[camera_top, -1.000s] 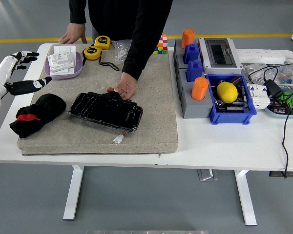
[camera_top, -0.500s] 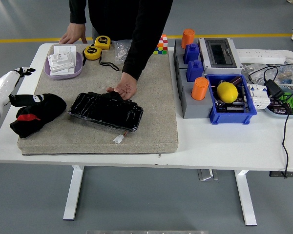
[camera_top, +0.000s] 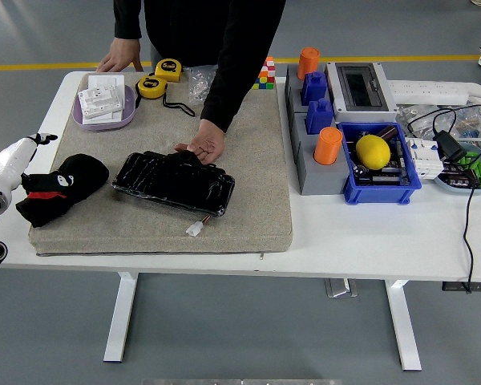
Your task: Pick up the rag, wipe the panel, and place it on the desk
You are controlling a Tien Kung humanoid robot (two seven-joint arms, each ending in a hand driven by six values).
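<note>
Looking like a workshop or robotics lab bench. White height-adjustable table [camera_top: 361, 241] standing on a grey painted floor with a yellow line [camera_top: 48, 66] running across it, factory style. Blue parts bin [camera_top: 381, 189] holding small hardware, grey electrical enclosure [camera_top: 359, 87] sitting behind it, white power strip [camera_top: 433, 91] and black cable [camera_top: 467, 208] trailing over the right end. Two yellow tape measures [camera_top: 160, 78] lying near the far edge, beside a tray of white switch modules [camera_top: 104, 100]. Grey felt work mat [camera_top: 176, 160] covering the left half, a person standing at the far side.
</note>
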